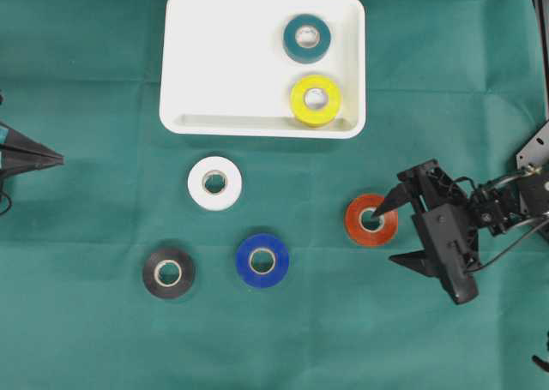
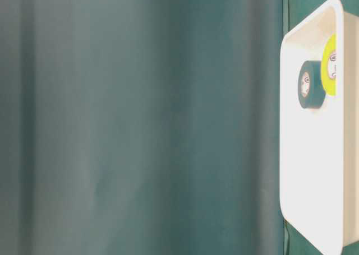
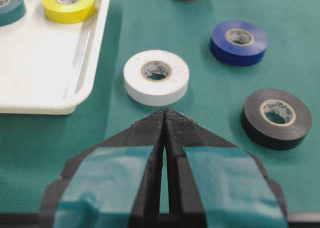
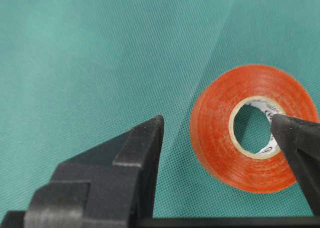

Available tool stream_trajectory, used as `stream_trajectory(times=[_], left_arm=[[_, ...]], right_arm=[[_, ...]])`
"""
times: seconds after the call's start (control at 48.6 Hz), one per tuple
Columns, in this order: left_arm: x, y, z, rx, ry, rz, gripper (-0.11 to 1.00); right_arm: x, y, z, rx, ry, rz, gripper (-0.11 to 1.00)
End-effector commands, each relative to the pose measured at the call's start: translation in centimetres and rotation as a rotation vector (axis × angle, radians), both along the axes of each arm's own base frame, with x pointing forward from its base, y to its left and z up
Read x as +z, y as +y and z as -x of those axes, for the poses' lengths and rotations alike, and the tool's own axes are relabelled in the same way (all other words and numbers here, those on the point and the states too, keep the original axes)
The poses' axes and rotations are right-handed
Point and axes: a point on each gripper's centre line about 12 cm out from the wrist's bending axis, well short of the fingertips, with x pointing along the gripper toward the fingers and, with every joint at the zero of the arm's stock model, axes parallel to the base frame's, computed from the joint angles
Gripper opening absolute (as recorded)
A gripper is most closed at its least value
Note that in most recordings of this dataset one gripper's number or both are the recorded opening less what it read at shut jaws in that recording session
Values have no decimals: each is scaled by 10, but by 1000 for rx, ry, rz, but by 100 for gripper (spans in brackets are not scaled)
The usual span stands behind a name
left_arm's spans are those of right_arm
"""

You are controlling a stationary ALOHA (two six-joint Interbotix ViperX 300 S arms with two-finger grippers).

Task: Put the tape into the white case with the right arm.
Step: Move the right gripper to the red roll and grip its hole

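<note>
The red tape roll (image 1: 371, 220) lay flat on the green cloth (image 1: 86, 339) at the right of the overhead view, well apart from the white case (image 1: 223, 73) at the far centre and not in it. We saw the right gripper (image 1: 396, 231) with its fingers spread wide around that roll: in the overhead view one pointed finger reached over the roll's core hole, while the other lay on the cloth on the near side of the roll. From the right wrist view, one finger (image 4: 297, 138) sat at the cardboard core and the other finger (image 4: 145, 148) stood clear of the roll's outer wall, with cloth showing between them. We could not tell whether the inner finger touched the core; the roll was not clamped.

Inside the white case we found a teal tape roll (image 1: 307, 38) and a yellow tape roll (image 1: 315, 100), both near its right wall, the yellow one against the near rim. On the cloth nearer us lay a white tape roll (image 1: 214, 183), a blue tape roll (image 1: 262, 260) and a black tape roll (image 1: 168, 273), all apart from each other.

The left gripper (image 3: 164, 115), banded in light blue, sat at the left edge with its fingertips pressed together, gripping nothing.
</note>
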Motion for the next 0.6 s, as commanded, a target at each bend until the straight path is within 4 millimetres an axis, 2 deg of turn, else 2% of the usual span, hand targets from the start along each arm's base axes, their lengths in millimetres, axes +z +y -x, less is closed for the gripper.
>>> stream_trajectory(times=[0.0, 0.185, 0.432, 0.494, 0.576], left_arm=[[4, 0, -1, -1, -12, 0, 1], [4, 0, -1, -1, -12, 0, 1], [4, 0, -1, -1, -12, 0, 1], [4, 0, -1, -1, -12, 0, 1], [4, 0, -1, -2, -12, -1, 1]], right_arm=[[1, 2, -8, 1, -6, -2, 64], [-9, 3, -13, -2, 32, 6, 63], [-13, 2, -15, -13, 66, 21, 62], [-13, 1, -15, -17, 81, 31, 58], [-13, 0, -15, -19, 93, 39, 43]])
